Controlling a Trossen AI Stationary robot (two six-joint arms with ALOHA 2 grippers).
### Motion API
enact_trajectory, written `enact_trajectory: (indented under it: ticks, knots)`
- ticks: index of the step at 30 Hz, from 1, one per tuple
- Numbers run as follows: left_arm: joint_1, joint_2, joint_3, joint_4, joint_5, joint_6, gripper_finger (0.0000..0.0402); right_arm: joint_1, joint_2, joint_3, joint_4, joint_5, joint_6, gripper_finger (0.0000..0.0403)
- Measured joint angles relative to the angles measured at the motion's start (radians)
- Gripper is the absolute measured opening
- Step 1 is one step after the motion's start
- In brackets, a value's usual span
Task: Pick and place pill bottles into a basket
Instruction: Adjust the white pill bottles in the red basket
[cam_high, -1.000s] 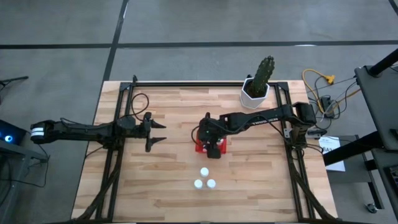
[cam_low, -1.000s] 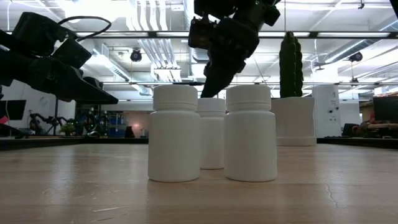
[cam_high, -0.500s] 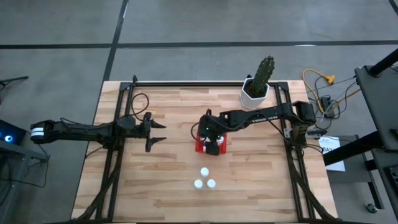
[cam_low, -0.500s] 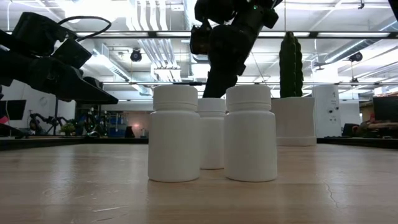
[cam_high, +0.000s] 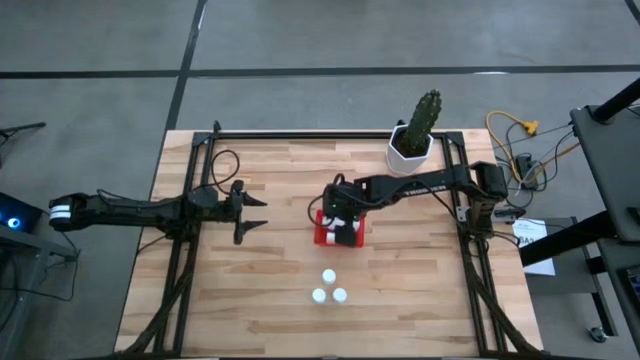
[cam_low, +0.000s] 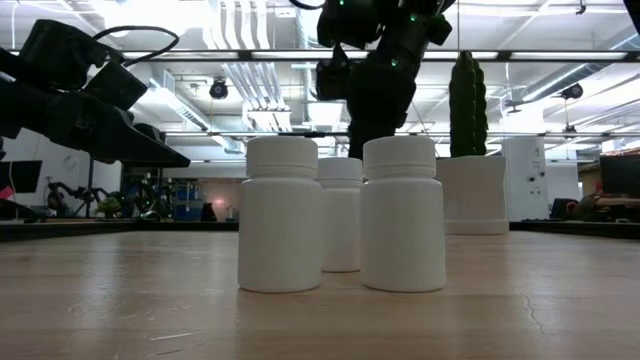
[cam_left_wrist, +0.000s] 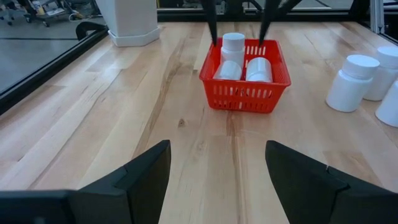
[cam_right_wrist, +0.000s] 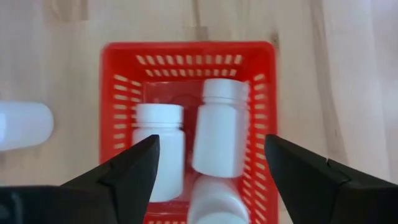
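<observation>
The red basket (cam_high: 322, 236) stands mid-table. It holds three white pill bottles: one upright (cam_left_wrist: 233, 45) and two lying (cam_right_wrist: 160, 149) (cam_right_wrist: 217, 134). My right gripper (cam_right_wrist: 211, 177) hangs open over the basket, pointing steeply down. Its fingers (cam_left_wrist: 211, 18) stand on either side of the upright bottle without touching it. Three more pill bottles (cam_high: 328, 276) (cam_high: 318, 295) (cam_high: 340, 295) stand upright on the table, nearer the front edge. My left gripper (cam_high: 250, 212) waits open to the left of the basket, holding nothing.
A white pot with a cactus (cam_high: 410, 150) stands at the far right of the table. Black frame rails (cam_high: 190, 260) run along both sides. Bare wood lies between the basket and the three standing bottles.
My right gripper has turned and tipped more upright above the basket, so more of the basket's near side shows in the high view. The three bottles on the table have not moved.
</observation>
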Motion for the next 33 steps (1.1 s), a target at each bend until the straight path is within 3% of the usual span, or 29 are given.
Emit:
enact_trajectory:
  ticks: [11,25,33]
  knots:
    - [0.000,0.000,0.000,-0.001,0.000,0.000,0.0245,-0.003,0.000,-0.003,-0.001,-0.032,-0.013,0.0253]
    - [0.000,0.000,0.000,-0.006,0.000,-0.006,0.0245,-0.008,0.137,0.051,-0.028,-0.098,-0.027,0.0275]
    - [0.000,0.000,0.000,-0.005,0.000,-0.009,0.0245,-0.009,0.138,0.076,-0.053,-0.087,-0.045,0.0281]
